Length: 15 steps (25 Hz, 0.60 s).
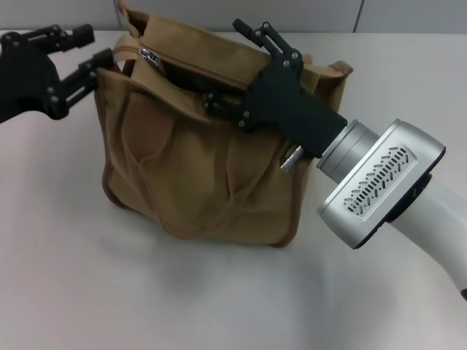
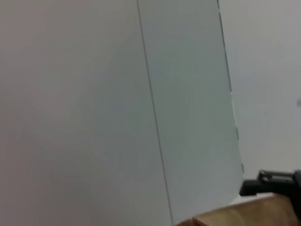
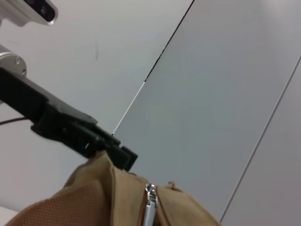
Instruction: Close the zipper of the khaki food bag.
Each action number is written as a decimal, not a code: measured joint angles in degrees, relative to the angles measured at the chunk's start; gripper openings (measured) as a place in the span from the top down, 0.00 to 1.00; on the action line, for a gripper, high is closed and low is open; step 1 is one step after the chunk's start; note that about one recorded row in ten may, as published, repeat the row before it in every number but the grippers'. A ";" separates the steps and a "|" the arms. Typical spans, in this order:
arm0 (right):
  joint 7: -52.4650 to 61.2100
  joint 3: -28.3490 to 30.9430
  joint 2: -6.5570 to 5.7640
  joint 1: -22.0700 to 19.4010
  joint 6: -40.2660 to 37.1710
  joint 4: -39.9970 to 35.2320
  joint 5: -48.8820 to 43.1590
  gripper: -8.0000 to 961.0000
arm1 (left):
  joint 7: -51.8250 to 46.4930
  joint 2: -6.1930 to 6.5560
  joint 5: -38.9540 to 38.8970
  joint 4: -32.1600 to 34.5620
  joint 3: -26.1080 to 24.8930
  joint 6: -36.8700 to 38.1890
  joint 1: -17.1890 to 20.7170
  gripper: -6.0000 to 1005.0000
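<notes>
While the khaki food bag (image 1: 197, 160) stands upright on the pale surface (image 1: 109, 292) in the head view, the left claw (image 1: 102, 62) sits at the bag's left top corner, its black fingers (image 1: 86, 71) part open around the fabric edge there. Just beside that claw, the zipper (image 1: 151, 57) shows its silver slider at the left end of the top panel, and the mouth gapes open from there toward the right claw (image 1: 233, 69). That claw reaches over the bag's top from the right, spread wide, one finger high above the far rim and the other down by the opening, gripping nothing.

From the left wrist, only a sliver of the bag (image 2: 244, 212) shows near a wall panel.

From the right wrist, the slider (image 3: 150, 207) sits near the left claw (image 3: 117, 155), which straddles the bag's corner (image 3: 94, 188).
</notes>
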 joint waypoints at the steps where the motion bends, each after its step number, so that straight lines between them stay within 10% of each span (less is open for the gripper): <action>1: 0.00 0.00 0.00 0.03 0.00 0.00 0.00 0.14 | -0.01 -0.13 2.29 0.54 0.31 -0.33 -0.40 0.60; 15: 0.04 0.00 0.00 -0.29 -0.01 0.01 0.01 0.14 | 1.36 -0.15 6.14 1.92 0.41 -1.12 -0.84 0.60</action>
